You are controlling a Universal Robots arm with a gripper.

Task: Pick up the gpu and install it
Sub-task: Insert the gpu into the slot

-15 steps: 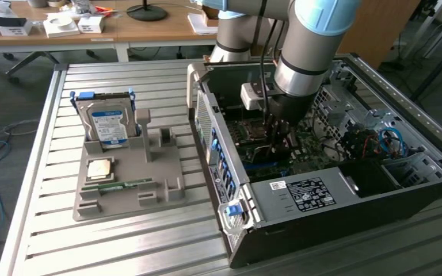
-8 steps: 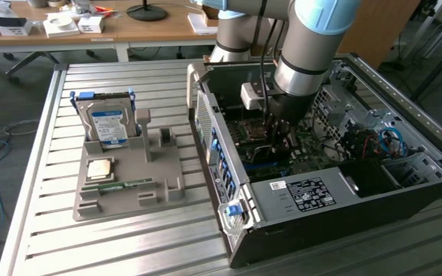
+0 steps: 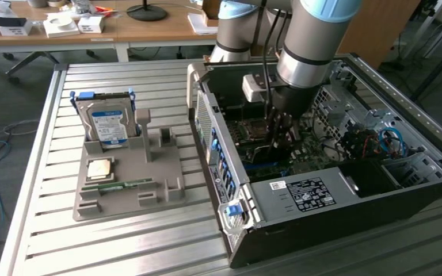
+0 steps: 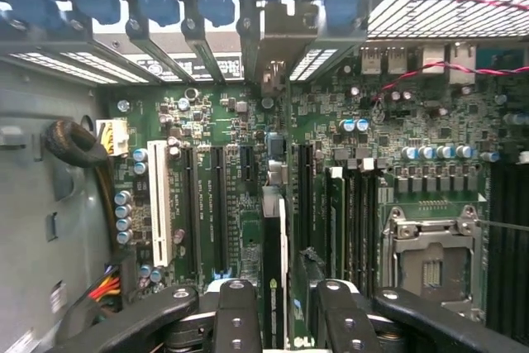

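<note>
The end effector (image 4: 281, 320) is clenched on the gpu (image 4: 274, 262), holding the card edge-on inside the open computer case (image 3: 298, 195), directly over the motherboard (image 4: 207, 196) and its expansion slots. The case lies near the surface's (image 3: 129, 241) far corner, beside a grey holder (image 3: 129, 178) carrying a hard drive (image 3: 107, 123).

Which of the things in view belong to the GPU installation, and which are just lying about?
In the job: gpu, gripped edge-on by the gripper over the motherboard, inside the case.
Lying about: hard drive, CPU, memory stick, all on the grey holder.
</note>
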